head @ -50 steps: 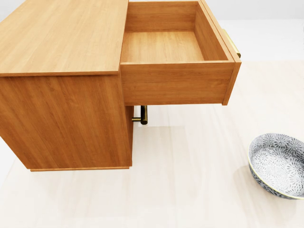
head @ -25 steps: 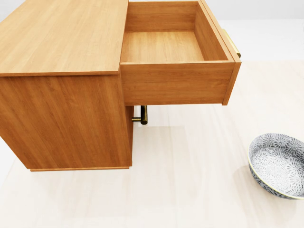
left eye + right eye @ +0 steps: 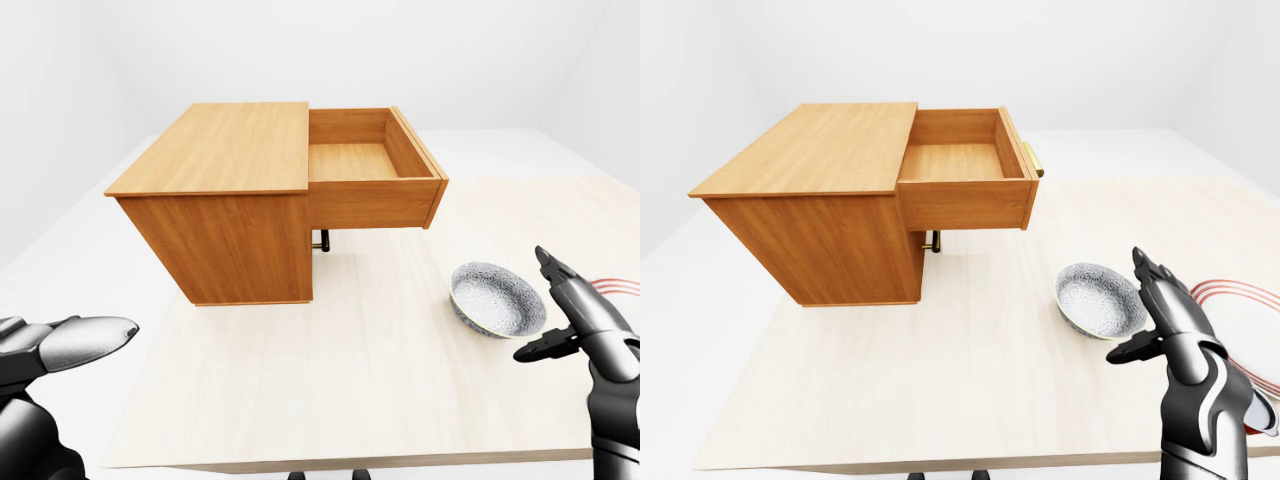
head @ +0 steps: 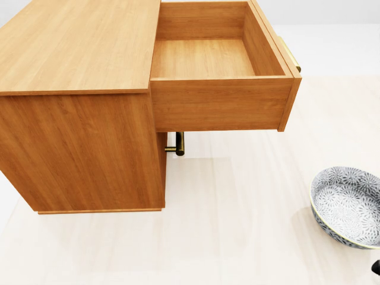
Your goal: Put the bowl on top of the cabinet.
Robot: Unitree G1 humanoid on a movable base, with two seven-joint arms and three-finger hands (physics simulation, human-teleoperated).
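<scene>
The blue-and-white patterned bowl sits upright on the pale table at the right, also low at the right edge of the head view. To its left stands the wooden cabinet, its flat top bare and its upper drawer pulled out towards the bowl and empty. My right hand hovers just right of the bowl and nearer the view's bottom, fingers spread, touching nothing. My left hand is open at the bottom left, far from the cabinet.
A red-rimmed plate lies right of the bowl, partly behind my right hand. A dark brass-tipped handle sticks out under the open drawer. The table's near edge runs along the bottom of the left-eye view.
A black tip of my right hand has come into the bottom right corner of the head view. Bowl, cabinet and drawer have not moved.
</scene>
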